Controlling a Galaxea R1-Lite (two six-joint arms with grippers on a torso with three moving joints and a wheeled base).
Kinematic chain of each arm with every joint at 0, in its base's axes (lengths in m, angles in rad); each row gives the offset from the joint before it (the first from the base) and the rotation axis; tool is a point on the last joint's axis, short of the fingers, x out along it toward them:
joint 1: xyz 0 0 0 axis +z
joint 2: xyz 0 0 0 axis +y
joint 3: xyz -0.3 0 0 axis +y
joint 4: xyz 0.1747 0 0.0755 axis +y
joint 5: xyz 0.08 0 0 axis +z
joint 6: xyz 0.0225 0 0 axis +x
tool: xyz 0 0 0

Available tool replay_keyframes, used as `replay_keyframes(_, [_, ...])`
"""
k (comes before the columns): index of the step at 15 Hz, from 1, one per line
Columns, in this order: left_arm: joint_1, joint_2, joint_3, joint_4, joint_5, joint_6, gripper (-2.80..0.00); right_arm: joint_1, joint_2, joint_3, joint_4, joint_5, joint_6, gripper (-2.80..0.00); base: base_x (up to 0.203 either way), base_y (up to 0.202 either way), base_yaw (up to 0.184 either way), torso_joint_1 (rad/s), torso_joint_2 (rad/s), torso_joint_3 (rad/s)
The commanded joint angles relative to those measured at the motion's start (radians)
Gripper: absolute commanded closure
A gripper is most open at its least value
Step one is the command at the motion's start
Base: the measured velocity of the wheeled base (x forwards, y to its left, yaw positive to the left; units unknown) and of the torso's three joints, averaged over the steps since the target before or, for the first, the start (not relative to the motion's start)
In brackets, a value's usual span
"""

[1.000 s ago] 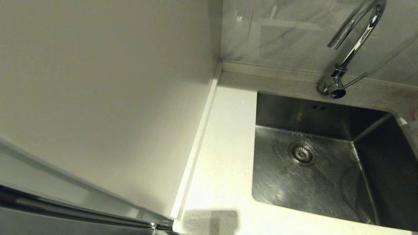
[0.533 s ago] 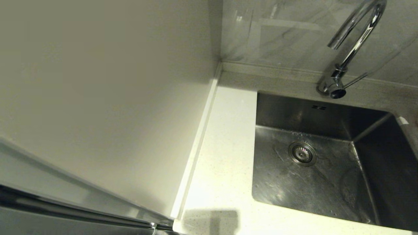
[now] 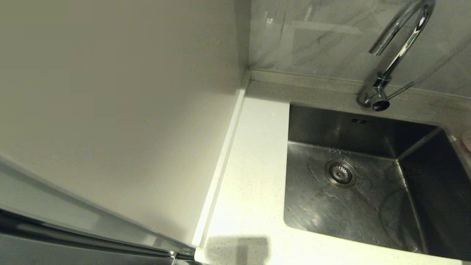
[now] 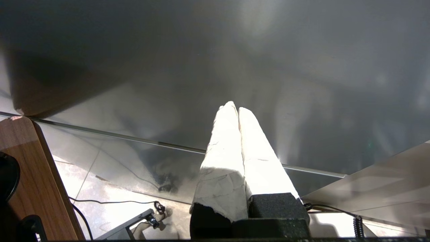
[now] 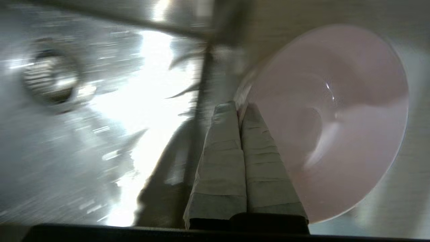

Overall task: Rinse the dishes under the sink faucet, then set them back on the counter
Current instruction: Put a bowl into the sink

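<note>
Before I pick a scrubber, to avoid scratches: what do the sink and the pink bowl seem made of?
The sink looks like brushed stainless steel: grey, streaky reflections. The pink bowl, pinched at its rim by the right claw, looks matte with a slight sheen; ceramic or plastic, unclear.

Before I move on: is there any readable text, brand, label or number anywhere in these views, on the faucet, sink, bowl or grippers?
None: no view shows any readable text.
Sink faucet: no brand mark visible.
Sink: plain steel, no lettering.
Pink bowl: plain, no print.
Right gripper and left gripper: plain tape on the fingers, no writing.
</note>
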Motion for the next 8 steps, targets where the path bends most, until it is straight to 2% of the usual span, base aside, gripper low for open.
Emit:
replay_keyframes(1, [0.0,0.0,0.003,0.0,0.0,0.0,0.0,0.023,-0.104,0.047,0.068,0.092,0.003,0.0,0.0,0.0,0.0,0.0,0.0,0.0])
replay_keyframes(5, [0.0,0.0,0.003,0.0,0.0,0.0,0.0,0.062,-0.234,0.285,0.089,0.195,-0.032,0.0,0.0,0.0,0.0,0.0,0.0,0.0])
replay_keyframes(8, [0.0,0.0,0.003,0.0,0.0,0.0,0.0,0.08,-0.335,0.558,0.088,0.221,-0.184,0.0,0.0,0.0,0.0,0.0,0.0,0.0])
